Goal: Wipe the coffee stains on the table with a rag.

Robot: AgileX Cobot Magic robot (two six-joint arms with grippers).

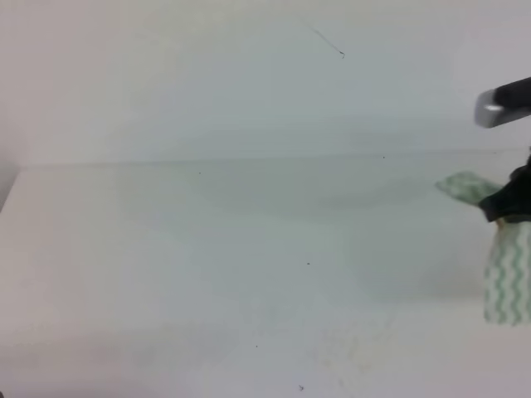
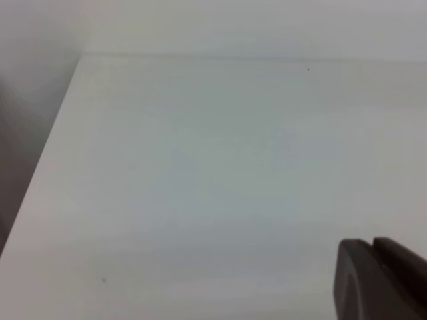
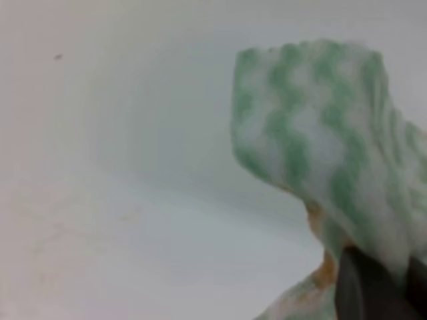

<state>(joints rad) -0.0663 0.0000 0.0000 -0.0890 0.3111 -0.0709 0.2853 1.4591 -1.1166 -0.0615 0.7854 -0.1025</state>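
Note:
My right gripper [image 1: 504, 204] is at the right edge of the high view, shut on the green-and-white wavy-striped rag [image 1: 508, 280] and holding it above the white table [image 1: 249, 249]. One end of the rag hangs down and the other sticks out to the left. In the right wrist view the rag [image 3: 313, 127] fills the right side, with an orange-brown stain at its lower fold next to a dark fingertip [image 3: 367, 290]. No coffee blotch shows; only a faint brownish trace [image 3: 53, 227] lies on the table. Of my left gripper only two dark fingertips show.
A dark bar with a silver end [image 1: 501, 106] juts in at the upper right. The table's back edge [image 1: 207, 162] meets a pale wall. Its left edge [image 2: 47, 167] drops off in the left wrist view. A few tiny dark specks [image 1: 309, 264] dot the surface.

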